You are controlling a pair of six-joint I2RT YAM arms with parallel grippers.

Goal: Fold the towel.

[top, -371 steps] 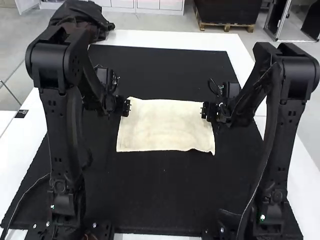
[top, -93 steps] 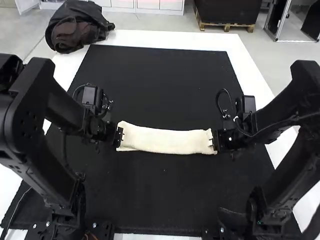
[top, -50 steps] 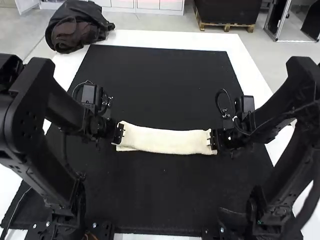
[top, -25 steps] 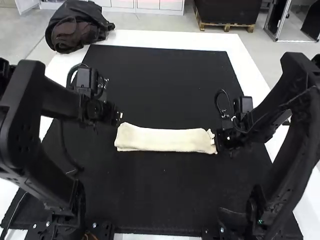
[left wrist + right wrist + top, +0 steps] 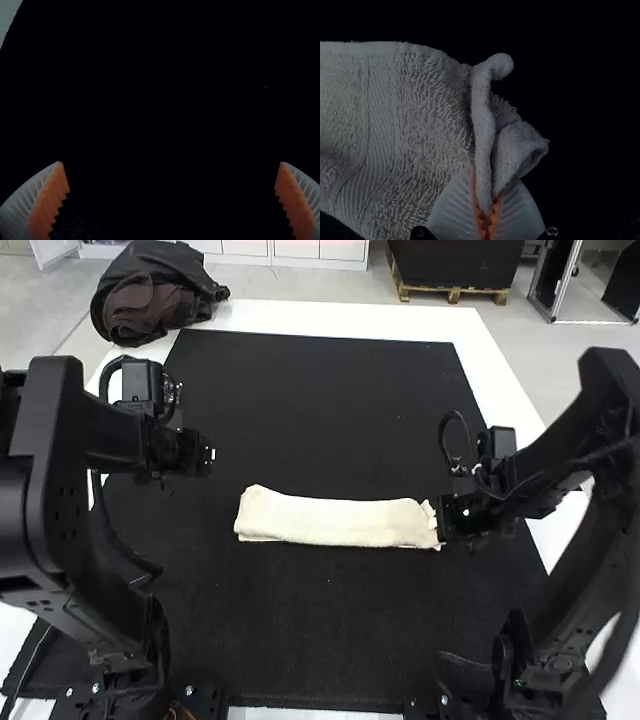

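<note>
The cream towel (image 5: 335,521) lies folded into a long narrow strip across the black mat in the high view. At its right end is my right gripper (image 5: 443,518). In the right wrist view, my right gripper (image 5: 487,210) is shut on a pinched edge of the towel (image 5: 425,110), whose end is bunched up between the orange pads. My left gripper (image 5: 208,455) is off the towel's left end, a little farther forward and to the left. Over the dark mat in the left wrist view, my left gripper (image 5: 171,162) stands wide open with nothing between its fingers.
The black mat (image 5: 320,390) covers most of the white table (image 5: 350,318). A dark bag (image 5: 155,295) rests at the table's far left corner.
The towel went from a broader spread to a narrow strip. My left gripper let go of its left end and moved away leftward. My right gripper moved toward the near side and shut on the towel's right end.
</note>
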